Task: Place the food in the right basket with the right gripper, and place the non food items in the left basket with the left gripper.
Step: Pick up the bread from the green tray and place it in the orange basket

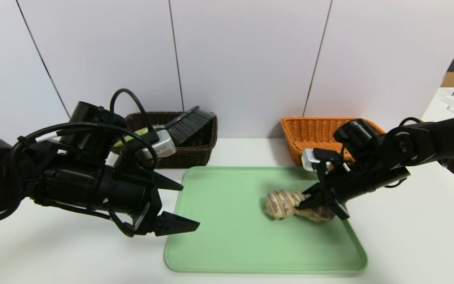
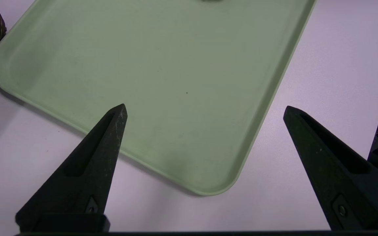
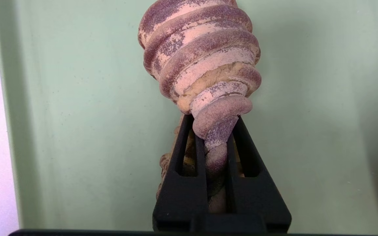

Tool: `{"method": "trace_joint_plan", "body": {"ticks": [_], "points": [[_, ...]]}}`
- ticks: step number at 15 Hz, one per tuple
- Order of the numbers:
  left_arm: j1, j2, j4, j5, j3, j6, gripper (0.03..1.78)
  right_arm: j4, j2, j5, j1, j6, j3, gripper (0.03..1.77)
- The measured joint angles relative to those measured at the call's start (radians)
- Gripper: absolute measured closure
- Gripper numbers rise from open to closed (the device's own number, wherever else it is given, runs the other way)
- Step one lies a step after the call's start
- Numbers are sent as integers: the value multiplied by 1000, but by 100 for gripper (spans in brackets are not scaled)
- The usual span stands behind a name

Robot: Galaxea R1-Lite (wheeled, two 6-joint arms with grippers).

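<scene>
Step in hand: lifting the food. The right claw (image 1: 305, 201) is clamped on the bread roll (image 1: 290, 205), which lies on the green tray (image 1: 231, 236) at the centre-right of the head view. In the right wrist view the two fingers (image 3: 189, 170) pinch the roll at its narrow, tapered part, with the thicker spiralled body beyond the grip.

Recommended procedure, as a judgement: raise the roll straight off the tray before any sideways travel, then carry it to the orange basket (image 1: 313, 130) in the upper right of the frame and clear the flared rim before releasing. Avoid fast swings; the ungripped end overhangs and may sag or tear at the pinch.

Orientation: the roll's long axis runs roughly left to right across the head view. One end points toward frame centre; the other lies beneath the claw.

The left claw (image 1: 179, 205), at the left edge of the tray, is spread wide and empty. The brush (image 1: 189, 124) already rests in the dark basket (image 1: 195, 152).
</scene>
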Motion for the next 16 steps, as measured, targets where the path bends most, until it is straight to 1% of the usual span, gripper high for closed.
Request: {"method": "trace_joint_plan", "body": {"ticks": [3,7,12,16], "points": [[0,-5,0,-1,2,0,12,0,-33,4,-9,1,-4,160],[-1,-13,-5,-2,0,0,12,1,-118,5,-41,9,-9,160],[-1,-23,-6,-4,-1,0,12,0,-224,0,-131,2,-46,160],[-2,-26,-6,-5,-2,1,12,-3,-259,-6,-220,-10,-104,160]]}}
